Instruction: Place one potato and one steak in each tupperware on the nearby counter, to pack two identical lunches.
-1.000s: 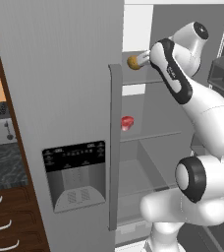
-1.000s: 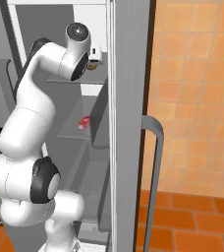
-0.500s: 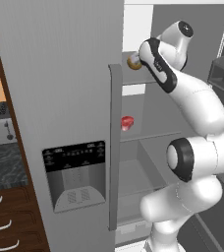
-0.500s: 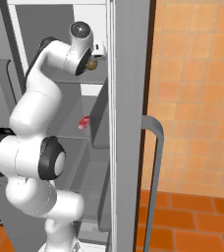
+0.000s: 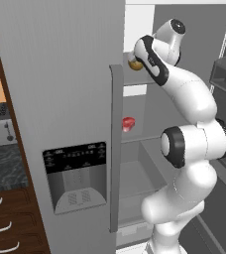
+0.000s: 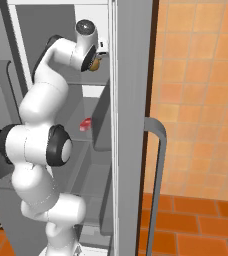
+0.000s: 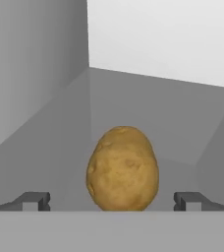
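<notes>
Inside an open grey fridge (image 5: pixel 75 74), a brown potato (image 7: pixel 123 168) sits on an upper shelf (image 7: pixel 133 123). The gripper (image 7: pixel 112 201) is spread wide and empty, fingertips (image 7: pixel 34 201) at nine and three o'clock of it, apparently not touching. This looks like the first pick; next, close on the potato.

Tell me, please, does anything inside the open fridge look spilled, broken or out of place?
Nothing stands out. The potato sits whole on the upper shelf between the open pincer tips, and a red item, likely the steak, lies on the shelf below. No spill or damage shows.
</notes>
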